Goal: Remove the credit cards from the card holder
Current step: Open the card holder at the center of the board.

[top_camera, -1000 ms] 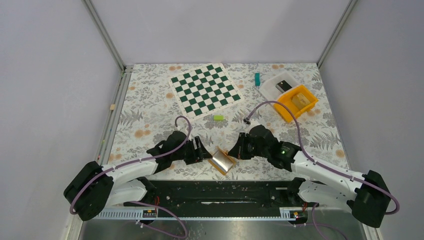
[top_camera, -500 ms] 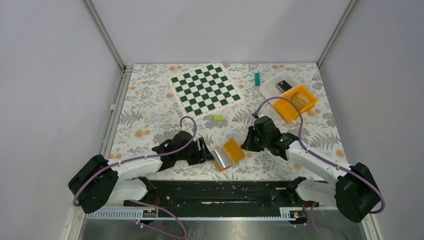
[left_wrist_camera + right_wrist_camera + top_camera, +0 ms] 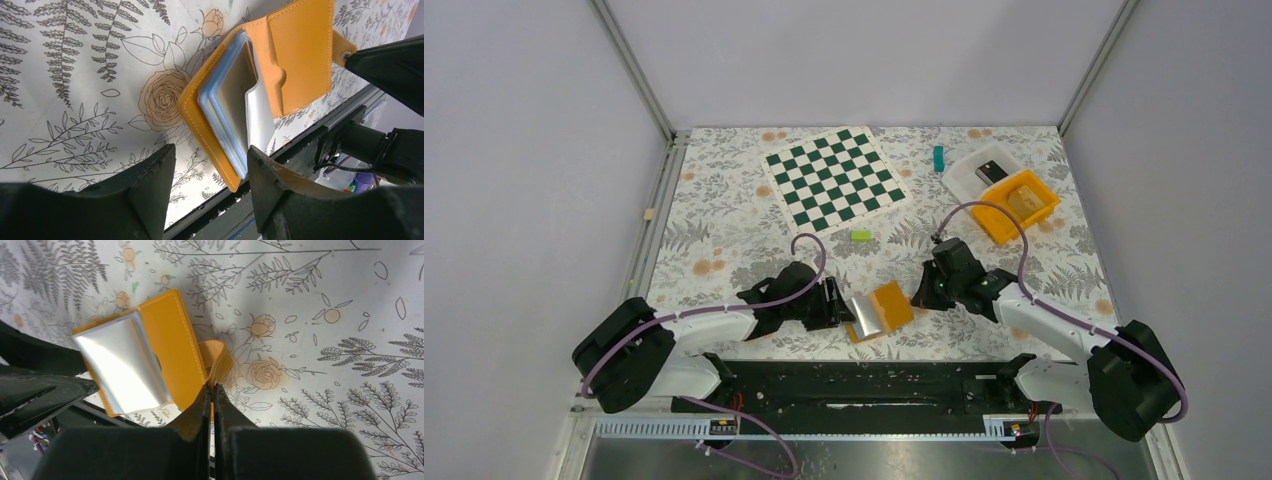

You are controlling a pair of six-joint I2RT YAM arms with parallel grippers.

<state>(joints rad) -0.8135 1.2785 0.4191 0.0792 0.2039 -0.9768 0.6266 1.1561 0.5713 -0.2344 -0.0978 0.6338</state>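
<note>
Right pincer point(image 3: 212, 390), clamped shut on the strap of the card holder point(image 3: 879, 312), has pulled the cover open since a second ago, so the card sleeves point(image 3: 220, 125) are now exposed and the credit cards could be pulled out. The left pincer point(image 3: 210, 150), half open, straddles the holder's card end. The holder lies face up at lower centre of the tabletop point(image 3: 724, 230), its long axis running lower left to upper right.

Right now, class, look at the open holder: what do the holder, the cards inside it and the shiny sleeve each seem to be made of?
Holder: probably leather or imitation leather, matte orange, with stitched seams along the edges. Cards: none visible, so I can't tell; the light blue stacked edges are those of the clear plastic sleeves. Sleeve: apparently glossy plastic film, since it mirrors light silver-white and bends.
</note>
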